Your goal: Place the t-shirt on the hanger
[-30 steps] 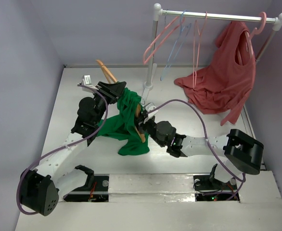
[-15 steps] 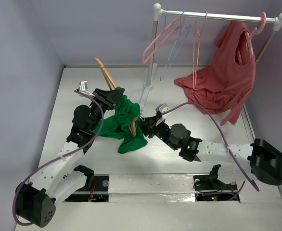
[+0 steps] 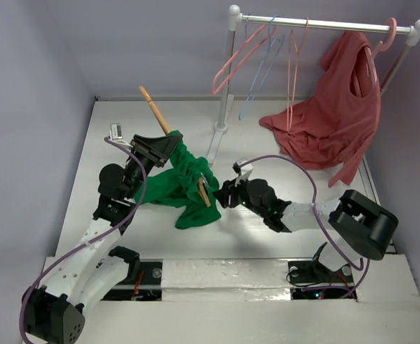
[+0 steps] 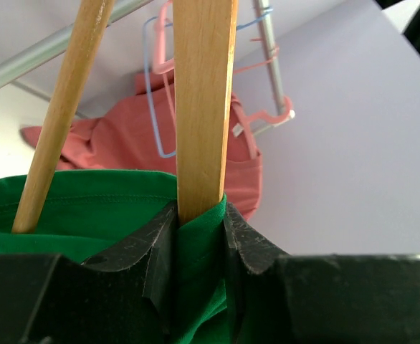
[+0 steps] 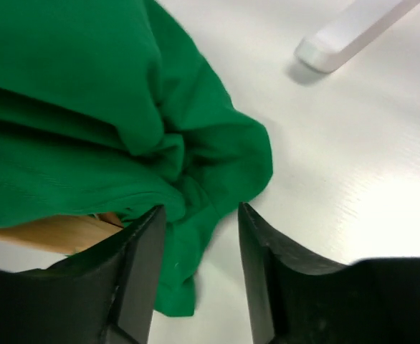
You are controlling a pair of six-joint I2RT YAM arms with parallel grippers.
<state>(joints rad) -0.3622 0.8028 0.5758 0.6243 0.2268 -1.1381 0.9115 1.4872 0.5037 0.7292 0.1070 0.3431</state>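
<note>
Clamping hanger [image 3: 155, 107] and t-shirt [image 3: 174, 188] in my left gripper [image 4: 199, 223], I see the hanger slanting, bare tip pointing far-left of the rack post [image 3: 228, 79]; right gripper [image 5: 199, 215] gapes just short of the cloth.

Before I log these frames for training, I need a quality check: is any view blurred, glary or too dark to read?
Top external: evenly lit and sharp, only soft shadows on the table. Left wrist: hanger and t-shirt crisp, the salmon-red garment behind slightly soft, the left gripper nearly black. Right wrist: t-shirt folds clear, table bright but not blown out.
</note>
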